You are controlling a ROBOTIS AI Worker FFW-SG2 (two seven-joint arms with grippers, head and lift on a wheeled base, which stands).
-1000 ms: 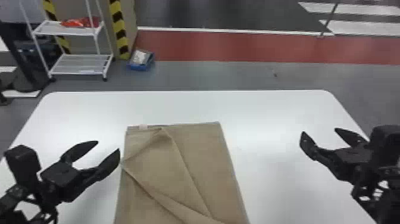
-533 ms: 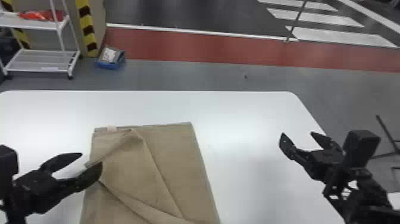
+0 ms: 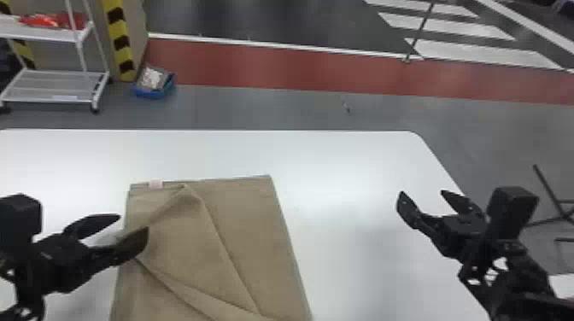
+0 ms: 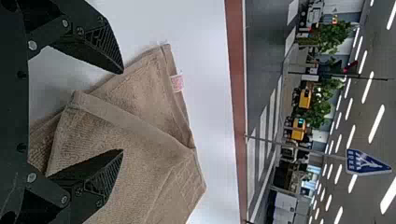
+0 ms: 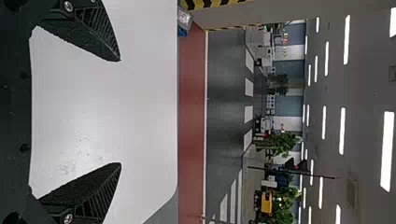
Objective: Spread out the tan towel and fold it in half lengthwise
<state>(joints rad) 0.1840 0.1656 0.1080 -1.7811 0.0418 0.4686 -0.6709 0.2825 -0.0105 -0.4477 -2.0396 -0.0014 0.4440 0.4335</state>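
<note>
1. Towel: tan, rumpled, diagonal folds across.
2. Lies on table, left edge near left gripper, well apart from right gripper.
3. Both grippers spread wide, empty.

Showed tan on towel, white on table, red on floor band, black-and-yellow stripes on pillar; seemed pinkish on tag.
</note>
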